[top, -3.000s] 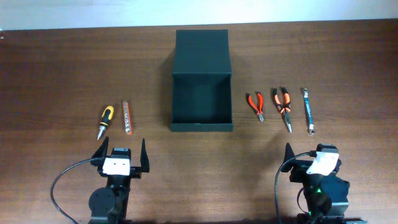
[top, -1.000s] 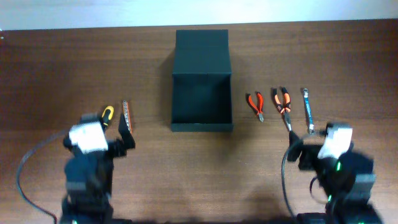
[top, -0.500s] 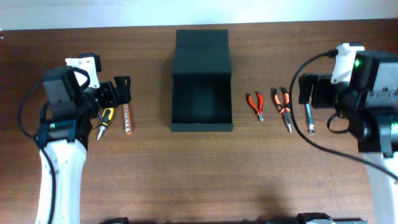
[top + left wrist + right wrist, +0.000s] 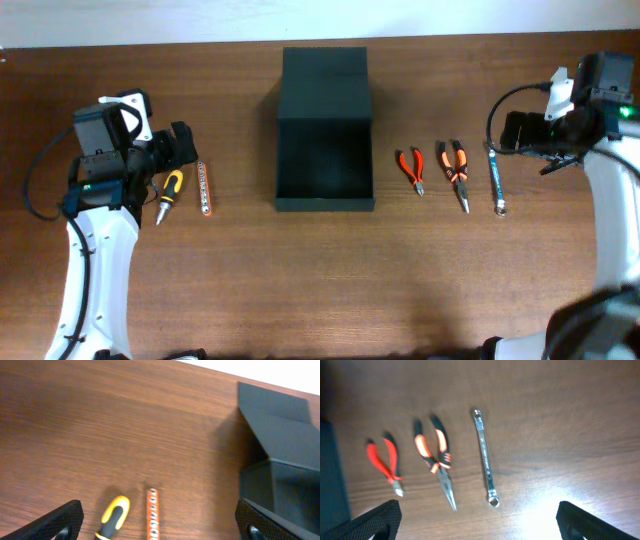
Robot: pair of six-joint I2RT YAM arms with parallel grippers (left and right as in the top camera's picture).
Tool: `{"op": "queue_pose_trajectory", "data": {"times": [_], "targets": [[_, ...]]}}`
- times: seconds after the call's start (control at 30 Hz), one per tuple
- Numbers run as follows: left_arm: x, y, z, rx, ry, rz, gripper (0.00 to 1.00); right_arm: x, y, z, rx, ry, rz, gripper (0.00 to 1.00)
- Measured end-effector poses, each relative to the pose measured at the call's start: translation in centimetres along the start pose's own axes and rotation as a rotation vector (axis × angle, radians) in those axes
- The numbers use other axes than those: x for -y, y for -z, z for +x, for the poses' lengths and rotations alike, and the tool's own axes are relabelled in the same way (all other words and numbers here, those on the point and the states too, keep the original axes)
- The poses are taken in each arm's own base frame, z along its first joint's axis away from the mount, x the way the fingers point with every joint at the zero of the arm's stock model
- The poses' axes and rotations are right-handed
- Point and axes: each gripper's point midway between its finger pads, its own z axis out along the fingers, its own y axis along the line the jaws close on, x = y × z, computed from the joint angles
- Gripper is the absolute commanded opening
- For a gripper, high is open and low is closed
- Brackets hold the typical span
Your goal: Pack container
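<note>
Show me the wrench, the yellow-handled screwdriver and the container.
wrench (image 4: pixel 484 455), right wrist view, middle of its shaft.
yellow-handled screwdriver (image 4: pixel 115 509), left wrist view, yellow part of handle.
container (image 4: pixel 324 160), overhead view, its bare floor.

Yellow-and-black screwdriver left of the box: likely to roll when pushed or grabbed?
Likely rolls: the screwdriver has a rounded handle and thin shaft lying flat on the table, so a side push may spin it toward the orange strip beside it. Looks rigid. Handle is widest, probably the safest grab.
</note>
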Motion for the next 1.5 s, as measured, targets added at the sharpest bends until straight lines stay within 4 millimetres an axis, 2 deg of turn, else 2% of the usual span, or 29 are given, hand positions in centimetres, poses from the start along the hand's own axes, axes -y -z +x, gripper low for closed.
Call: {"op": "queue_pose_trajectory", "data": {"times": [0.13,0.4,0.57,0.73,0.93,1.33,1.5], "targets": [[-0.6,0.0,-0.1,0.005,0.0,-0.036,0.99,0.4,-3.3,1.3,-0.108,0.037,-0.025,1.0],[-1.3,0.0,-0.2,0.009,0.0,-0.075,0.99,0.5,-9.9,4.9,-0.339,0.142,-0.068,0.83],[-1.4,0.1,-0.2,0.01,0.0,-0.078,0.99,0.9,-12.1,5.7,-0.385,0.162,-0.058,0.76],[-1.4,0.1,-0.2,0.01,0.0,-0.079,0.99,2.1,-13.0,5.3,-0.378,0.178,0.004,0.74],[-1.4,0.1,-0.2,0.01,0.0,-0.081,0.99,2.5,-13.3,4.9,-0.36,0.183,0.031,0.72],[-1.4,0.1,-0.2,0.01,0.0,-0.082,0.99,2.2,-15.2,5.9,-0.408,0.174,0.025,0.68],[-1.4,0.1,-0.2,0.01,0.0,-0.082,0.99,1.7,-15.9,6.3,-0.425,0.169,0.024,0.61]]}}
